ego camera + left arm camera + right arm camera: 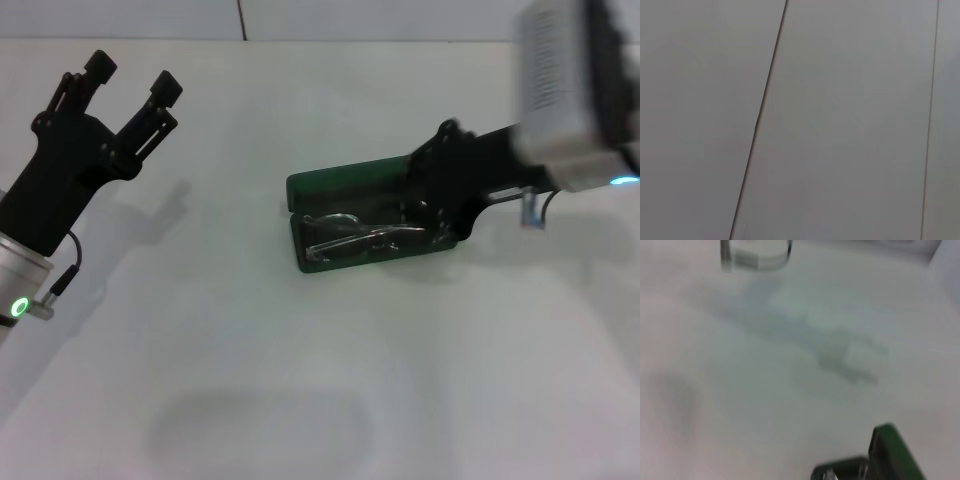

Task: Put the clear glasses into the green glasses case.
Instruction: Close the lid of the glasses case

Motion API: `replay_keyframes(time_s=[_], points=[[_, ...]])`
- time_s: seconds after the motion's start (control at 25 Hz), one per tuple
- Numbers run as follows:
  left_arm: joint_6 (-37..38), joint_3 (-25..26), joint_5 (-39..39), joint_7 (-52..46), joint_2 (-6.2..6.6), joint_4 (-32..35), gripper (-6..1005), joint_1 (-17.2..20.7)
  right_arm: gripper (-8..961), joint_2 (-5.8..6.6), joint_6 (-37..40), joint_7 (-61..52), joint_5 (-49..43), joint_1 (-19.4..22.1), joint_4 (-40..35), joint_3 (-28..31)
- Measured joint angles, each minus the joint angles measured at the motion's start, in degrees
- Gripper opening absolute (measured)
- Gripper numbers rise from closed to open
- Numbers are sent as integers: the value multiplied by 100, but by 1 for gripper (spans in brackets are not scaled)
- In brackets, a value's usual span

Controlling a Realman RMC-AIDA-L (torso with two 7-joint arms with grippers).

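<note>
Clear glasses (360,236) lie inside open green glasses case (345,182).

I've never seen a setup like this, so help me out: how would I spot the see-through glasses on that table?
Start at the white table and find its one dark green box, the green glasses case, lying open right of the middle. The right gripper reaches in at its right end. The clear glasses lie inside, on the dark lining; only thin bright outlines give them away.
</note>
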State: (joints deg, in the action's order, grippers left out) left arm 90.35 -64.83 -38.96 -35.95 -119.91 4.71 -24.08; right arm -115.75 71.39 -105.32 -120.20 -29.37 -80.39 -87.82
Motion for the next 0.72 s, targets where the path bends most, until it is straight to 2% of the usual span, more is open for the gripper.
replay_keyframes(time_s=[0.16,0.28,0.32,0.36,0.44,0.52,0.6,0.72], points=[[-3,12,7,14,-8,3,888,0,241,-6,-14,1585,1771,632,605,816],[-12,8,9,38,-14,-16,888,1,241,-1,109,2974,3507,872,1741,1551],[-30,1,3,62,-18,-23,888,-3,241,12,337,3629,4312,853,2494,1954],[-73,-8,-17,99,-22,-28,888,-16,242,14,382,3745,4418,839,2628,2023],[-267,-28,-114,147,-31,-41,888,-98,242,36,852,4448,5168,716,3680,2645],[-433,-34,-264,110,-30,-43,888,-195,242,64,1240,4828,5420,607,4389,3222],[-599,-35,-471,-28,-17,-34,888,-322,242,69,1435,5080,5444,553,4841,3607],[-848,-37,-745,-228,-5,6,888,-515,243,45,1463,5446,5408,541,5121,3672]])
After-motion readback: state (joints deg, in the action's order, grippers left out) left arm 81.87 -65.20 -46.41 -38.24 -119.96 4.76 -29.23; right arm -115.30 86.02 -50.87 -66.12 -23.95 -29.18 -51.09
